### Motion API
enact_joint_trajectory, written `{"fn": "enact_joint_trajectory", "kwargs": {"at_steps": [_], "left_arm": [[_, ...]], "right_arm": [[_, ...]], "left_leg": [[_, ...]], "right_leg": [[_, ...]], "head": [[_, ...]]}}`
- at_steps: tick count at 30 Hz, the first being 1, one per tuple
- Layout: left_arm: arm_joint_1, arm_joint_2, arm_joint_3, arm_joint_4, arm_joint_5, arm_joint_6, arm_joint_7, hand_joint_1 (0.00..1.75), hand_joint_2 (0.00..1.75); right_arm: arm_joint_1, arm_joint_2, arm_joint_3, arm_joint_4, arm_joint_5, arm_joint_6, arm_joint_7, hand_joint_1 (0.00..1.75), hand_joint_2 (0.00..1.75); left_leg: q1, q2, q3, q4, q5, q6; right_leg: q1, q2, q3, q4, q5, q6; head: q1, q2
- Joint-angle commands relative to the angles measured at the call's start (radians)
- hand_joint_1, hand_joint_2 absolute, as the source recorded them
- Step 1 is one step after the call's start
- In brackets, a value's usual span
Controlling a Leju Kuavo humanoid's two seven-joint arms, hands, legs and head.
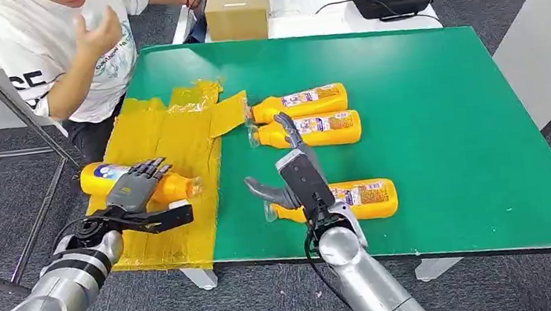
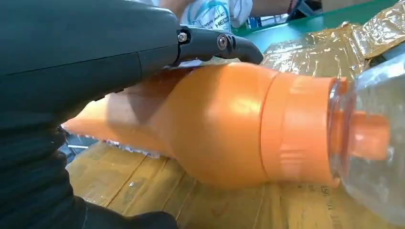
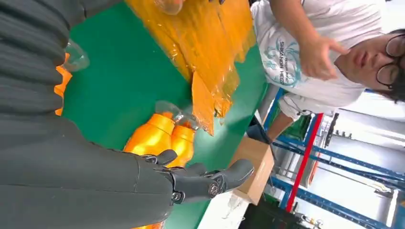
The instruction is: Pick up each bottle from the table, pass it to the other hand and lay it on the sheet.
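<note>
The green table [image 1: 443, 127] carries the whole job, with the yellow sheet [image 1: 167, 137] taped down over its left end and three orange bottles lying on the bare green beside it. A person in a white printed shirt [image 1: 37, 50] stands past the far left corner with one hand raised. On the sheet, at its left edge, a fourth bottle [image 1: 101, 179] lies on its side, and the left hand [image 1: 133, 187] rests over it with fingers draped across the body; the left wrist view shows that bottle's orange shoulder and clear cap down on the yellow film, so it reads as laid, though I cannot tell whether the fingers are gripping it or only resting on it. The right hand [image 1: 295, 181] hovers with fingers spread and nothing in them, well above the nearest bottle [image 1: 365, 198] on the green. My judgement is that one placement is finishing and the next pickup is starting: the left hand needs to let go and lift clear, and the right needs to come down and close around the nearest bottle's body. The far bottle [image 1: 305, 102] and the middle bottle [image 1: 317, 130] lie side by side, caps toward the sheet. The bottle labels are too small to read; the shirt's print is only partly legible.
</note>
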Motion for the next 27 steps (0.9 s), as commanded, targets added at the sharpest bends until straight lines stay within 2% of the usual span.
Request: {"fn": "enact_joint_trajectory", "kwargs": {"at_steps": [1, 8, 10, 14, 16, 20, 24, 25, 27], "left_arm": [[0.056, 0.002, 0.023, 0.048, 0.091, -0.029, -0.13, 0.0, 1.75], [0.082, -0.011, 0.057, 0.014, 0.172, -0.039, -0.199, 0.0, 1.75], [0.111, -0.02, 0.12, -0.024, 0.271, -0.05, -0.282, 0.0, 1.75], [0.152, -0.032, 0.182, -0.085, 0.368, -0.047, -0.352, 0.0, 1.75], [0.211, -0.044, 0.21, -0.214, 0.492, -0.065, -0.364, 0.0, 1.75], [0.296, -0.046, 0.193, -0.426, 0.744, -0.132, -0.364, 0.0, 1.75], [0.358, -0.091, 0.243, -0.588, 0.929, -0.202, -0.364, 0.0, 1.75], [0.379, -0.124, 0.288, -0.642, 1.0, -0.266, -0.364, 0.0, 1.75], [0.383, -0.153, 0.317, -0.649, 1.01, -0.275, -0.364, 0.0, 1.75]], "right_arm": [[-0.06, -0.02, 0.024, 0.096, -0.01, 0.008, -0.011, 0.0, 1.75], [-0.067, -0.019, 0.023, 0.115, -0.014, 0.011, -0.018, 0.0, 1.75], [-0.069, -0.02, 0.024, 0.119, -0.016, 0.008, -0.023, 0.0, 1.75], [-0.07, -0.022, 0.024, 0.126, -0.02, 0.004, -0.028, 0.0, 1.75], [-0.07, -0.022, 0.024, 0.132, -0.023, -0.002, -0.033, 0.0, 1.75], [-0.068, -0.025, 0.023, 0.133, -0.025, -0.015, -0.037, 0.0, 1.75], [-0.06, -0.041, 0.025, 0.128, -0.001, -0.042, -0.016, 0.0, 1.75], [-0.056, -0.047, 0.023, 0.128, 0.021, -0.061, 0.006, 0.0, 1.75], [-0.052, -0.054, 0.021, 0.128, 0.039, -0.076, 0.014, 0.0, 1.75]], "left_leg": [[0.0, 0.005, 0.006, -0.002, -0.002, -0.001], [0.0, 0.003, 0.005, -0.001, -0.002, -0.001], [-0.001, 0.001, 0.002, -0.001, -0.001, 0.0], [0.0, 0.002, 0.004, -0.002, -0.002, 0.0], [0.0, 0.0, 0.002, -0.001, -0.001, 0.0], [0.0, 0.001, 0.002, 0.0, -0.002, -0.001], [0.0, 0.0, -0.003, 0.0, -0.001, 0.0], [0.0, 0.0, -0.003, 0.0, -0.001, 0.0], [0.0, -0.001, -0.003, 0.0, -0.001, 0.0]], "right_leg": [[0.0, 0.005, 0.004, -0.001, -0.001, -0.002], [0.0, 0.003, 0.003, -0.001, -0.001, -0.001], [-0.001, 0.001, 0.002, -0.001, -0.001, 0.0], [0.0, 0.002, 0.003, -0.002, -0.001, -0.001], [0.0, 0.0, 0.001, -0.001, -0.001, -0.001], [0.0, 0.001, 0.001, -0.001, -0.002, -0.001], [0.001, -0.001, -0.003, -0.001, -0.001, -0.001], [0.001, -0.001, -0.004, -0.001, -0.001, -0.001], [0.001, -0.002, -0.004, -0.001, -0.002, 0.0]], "head": [[0.0, 0.0], [0.0, 0.0], [0.0, 0.0], [0.0, 0.0], [0.0, 0.0], [0.0, 0.0], [0.0, 0.0], [0.0, 0.0], [0.0, 0.0]]}}
